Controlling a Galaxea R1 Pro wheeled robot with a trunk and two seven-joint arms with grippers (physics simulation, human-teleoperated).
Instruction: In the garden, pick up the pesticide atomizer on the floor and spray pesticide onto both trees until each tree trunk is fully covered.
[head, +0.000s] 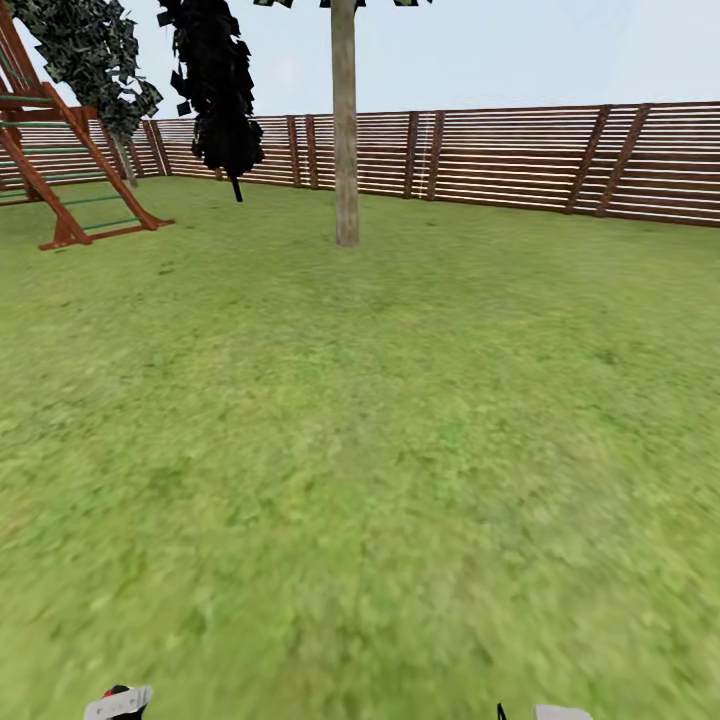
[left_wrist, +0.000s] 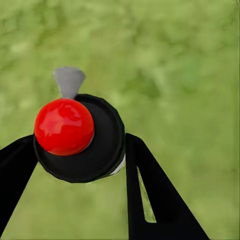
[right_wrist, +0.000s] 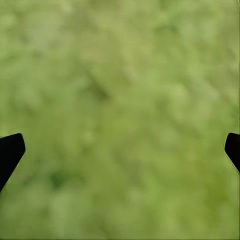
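Observation:
My left gripper (left_wrist: 81, 149) is shut on the pesticide atomizer (left_wrist: 64, 126), one black finger on each side of its round black cap. The atomizer has a red knob on top and a grey nozzle (left_wrist: 68, 81). Its top peeks in at the head view's lower edge (head: 118, 701). One tree stands ahead on the lawn, its bare pale trunk (head: 345, 130) rising out of frame. A second leafy tree (head: 92, 55) with a thin pale trunk stands at the far left by the fence. My right gripper (right_wrist: 122, 142) hangs open over grass, nothing between its fingers. No white specks show.
A brown slat fence (head: 520, 160) rings the lawn at the back. A red-brown wooden play frame (head: 60, 160) stands at the far left. A near-black column-shaped tree (head: 215, 85) is left of the centre trunk. Open grass (head: 380, 450) stretches between me and the trunk.

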